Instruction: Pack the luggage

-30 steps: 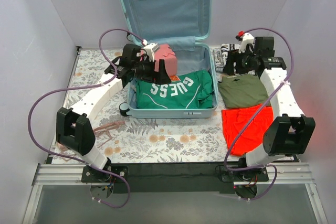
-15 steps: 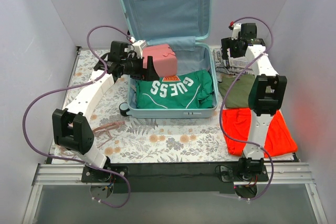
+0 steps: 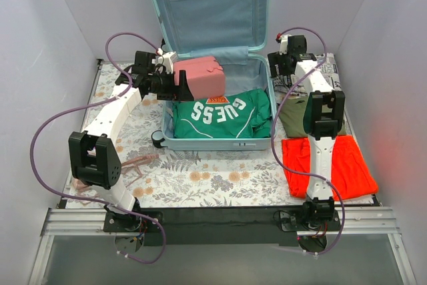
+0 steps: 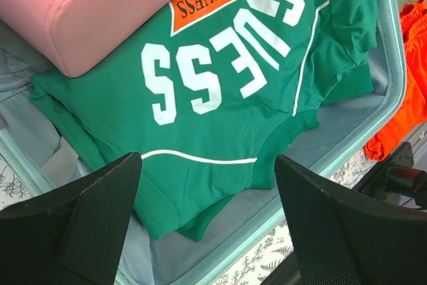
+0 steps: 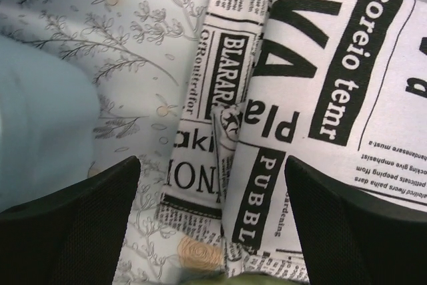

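Observation:
The luggage [image 3: 207,5] stands open, its lid upright against the back wall and its base [image 3: 217,142] flat on the table. Inside lie a green GUESS shirt [image 3: 223,115] and a pink folded pouch [image 3: 200,78] at the back left. My left gripper [image 3: 172,87] is open and empty beside the pouch's left end. In the left wrist view the gripper [image 4: 210,225] hovers over the green shirt [image 4: 220,98], with the pouch [image 4: 87,5] apart from it. My right gripper [image 3: 279,65] is open and empty over a newsprint cloth [image 5: 300,98].
An olive shirt [image 3: 297,117] and an orange garment [image 3: 333,161] lie right of the luggage. The newsprint cloth [image 3: 323,71] lies at the back right. A brownish pair of glasses [image 3: 137,163] lies at the front left. The luggage's shell [image 5: 40,118] is close on the right gripper's left.
My left gripper has drawn back to the left. My right arm has swung back and left, from the olive shirt to over the newsprint cloth.

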